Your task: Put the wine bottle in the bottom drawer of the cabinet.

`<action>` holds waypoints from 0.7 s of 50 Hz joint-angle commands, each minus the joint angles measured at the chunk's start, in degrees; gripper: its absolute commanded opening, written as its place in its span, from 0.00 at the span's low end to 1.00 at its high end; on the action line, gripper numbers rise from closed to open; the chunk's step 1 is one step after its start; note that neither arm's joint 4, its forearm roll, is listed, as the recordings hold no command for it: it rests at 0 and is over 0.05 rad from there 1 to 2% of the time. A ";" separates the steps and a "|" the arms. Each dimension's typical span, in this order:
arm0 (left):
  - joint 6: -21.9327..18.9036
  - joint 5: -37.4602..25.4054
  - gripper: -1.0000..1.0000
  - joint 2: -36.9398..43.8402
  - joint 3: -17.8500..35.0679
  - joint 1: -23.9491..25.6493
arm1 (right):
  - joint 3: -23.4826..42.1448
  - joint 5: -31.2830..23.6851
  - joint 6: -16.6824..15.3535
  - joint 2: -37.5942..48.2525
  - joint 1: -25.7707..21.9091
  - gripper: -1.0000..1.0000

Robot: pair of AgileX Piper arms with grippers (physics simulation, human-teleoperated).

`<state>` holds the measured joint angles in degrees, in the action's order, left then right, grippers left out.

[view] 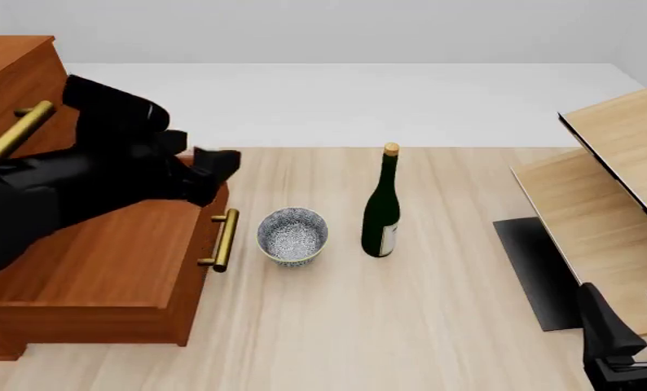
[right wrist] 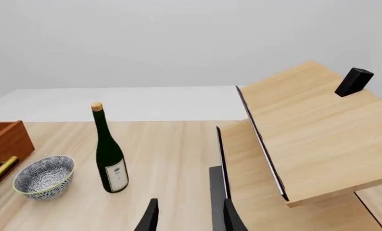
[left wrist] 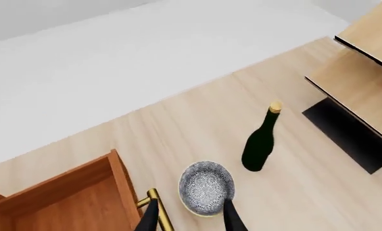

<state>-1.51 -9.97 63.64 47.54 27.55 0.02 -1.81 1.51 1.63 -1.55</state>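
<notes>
The wine bottle (view: 381, 213) stands upright on the pale wooden floor, dark green with a gold top and a white label; it also shows as the bottle (left wrist: 260, 142) and the bottle (right wrist: 110, 156). At the left is the reddish cabinet (view: 14, 77), whose bottom drawer (view: 106, 269) is pulled out, brass handle (view: 223, 239) facing the bottle. My left gripper (view: 217, 169) hovers over the drawer's front edge, open and empty, its fingertips (left wrist: 150, 217) near the handle (left wrist: 155, 202). My right gripper (view: 631, 314) sits low at the right, open and empty, well apart from the bottle.
A speckled grey bowl (view: 292, 235) stands between the drawer handle and the bottle. Pale light-wood furniture (view: 617, 187) with a dark base (view: 530, 269) fills the right side. A white surface (view: 345, 102) lies beyond the wooden floor.
</notes>
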 commanded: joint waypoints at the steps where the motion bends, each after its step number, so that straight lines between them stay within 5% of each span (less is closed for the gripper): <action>1: 0.11 3.42 1.00 4.26 4.12 3.95 | 0.00 0.26 0.00 0.32 -0.05 1.00; 35: -1.15 5.00 1.00 22.55 21.52 8.95 | -0.01 -0.40 -0.06 -0.17 -0.28 1.00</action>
<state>-2.76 -4.47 81.33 64.08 34.94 0.02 -1.98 1.48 1.66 -1.81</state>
